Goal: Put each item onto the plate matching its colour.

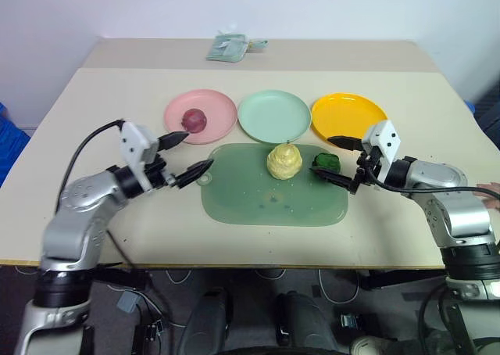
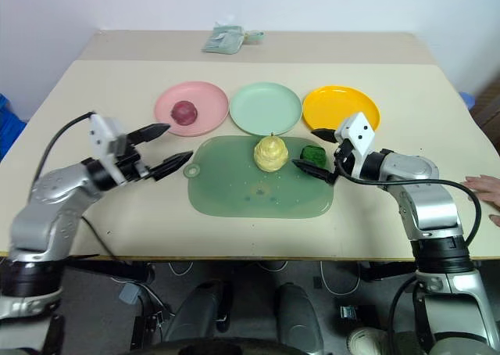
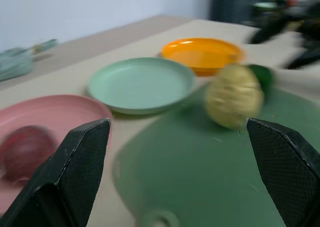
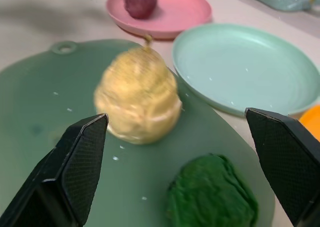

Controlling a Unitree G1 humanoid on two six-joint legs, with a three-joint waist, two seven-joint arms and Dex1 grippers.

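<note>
both grippers hang nearest, low over the front part of the table [image 1: 47,128], one at each end of the translucent green mat [image 1: 273,199]. left gripper [image 1: 189,155] hovers beside the mat's ring-handle corner, jaws spread wide, nothing between them. right gripper [image 1: 337,161] sits at the mat's opposite end, jaws also spread wide and empty, its fingertips flanking the dark green bumpy ball [image 1: 326,163] without visibly touching it. that ball rests on the mat near its far right corner. just to its left, also on the mat, stands the pale yellow pear-like fruit [image 1: 284,161], stem up. beyond the mat lie three plates in a row: pink plate [image 1: 219,120] with the dark red fruit [image 1: 194,120] on it, mint green plate [image 1: 274,116] bare, yellow-orange plate [image 1: 348,114] bare. farthest back, near the table's far edge, lies a folded greenish cloth [image 1: 228,47].
</note>
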